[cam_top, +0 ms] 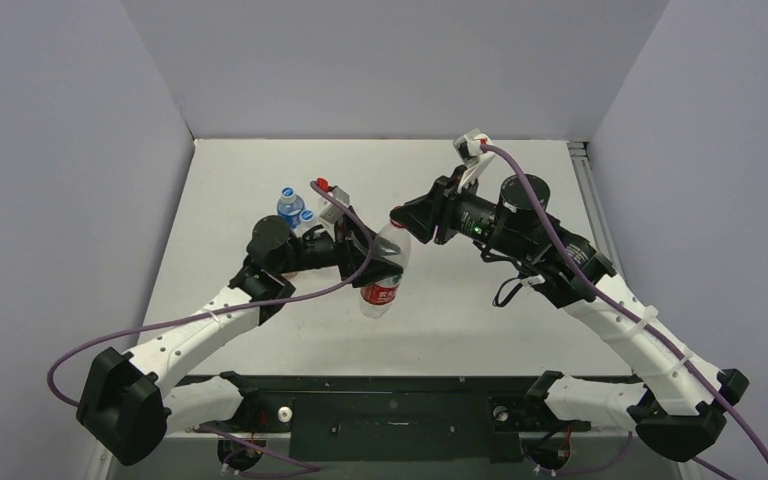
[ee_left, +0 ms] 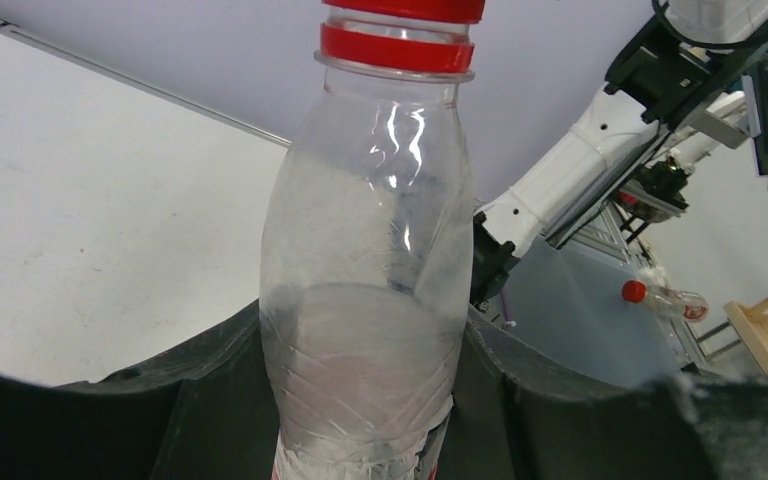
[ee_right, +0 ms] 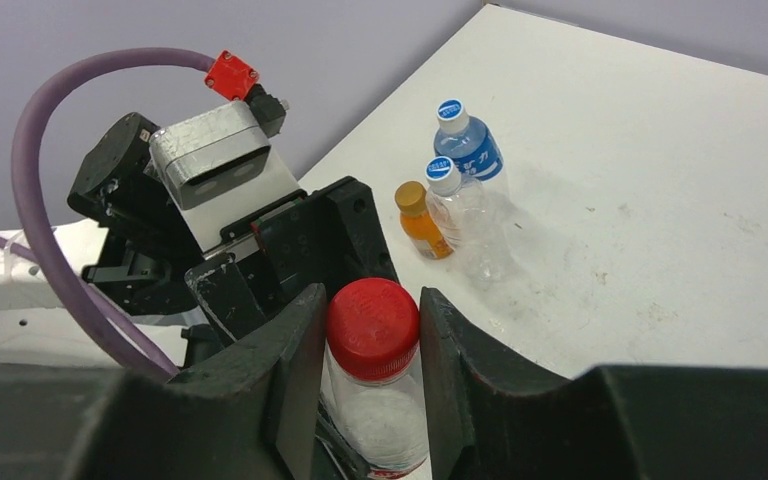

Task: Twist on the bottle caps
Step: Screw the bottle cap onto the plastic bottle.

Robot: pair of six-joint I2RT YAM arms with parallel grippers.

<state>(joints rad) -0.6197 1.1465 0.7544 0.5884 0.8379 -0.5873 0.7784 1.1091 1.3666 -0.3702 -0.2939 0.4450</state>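
Observation:
My left gripper (cam_top: 368, 258) is shut on the body of a clear bottle (cam_top: 385, 275) with a red label and holds it tilted above the table. In the left wrist view the bottle (ee_left: 365, 270) fills the space between the jaws. A red cap (ee_right: 372, 328) sits on its neck. My right gripper (ee_right: 372, 335) is shut on the red cap, one finger on each side; it also shows in the top view (cam_top: 400, 222). The blue-and-white caps (ee_right: 450, 110) (ee_right: 444, 176) and the orange-gold cap (ee_right: 411, 194) sit on three small bottles standing on the table.
The three small bottles stand together at the back left of the table (cam_top: 297, 210), just behind my left arm. White walls close the table on three sides. Beyond the table, another red-capped bottle (ee_left: 660, 297) lies in the background.

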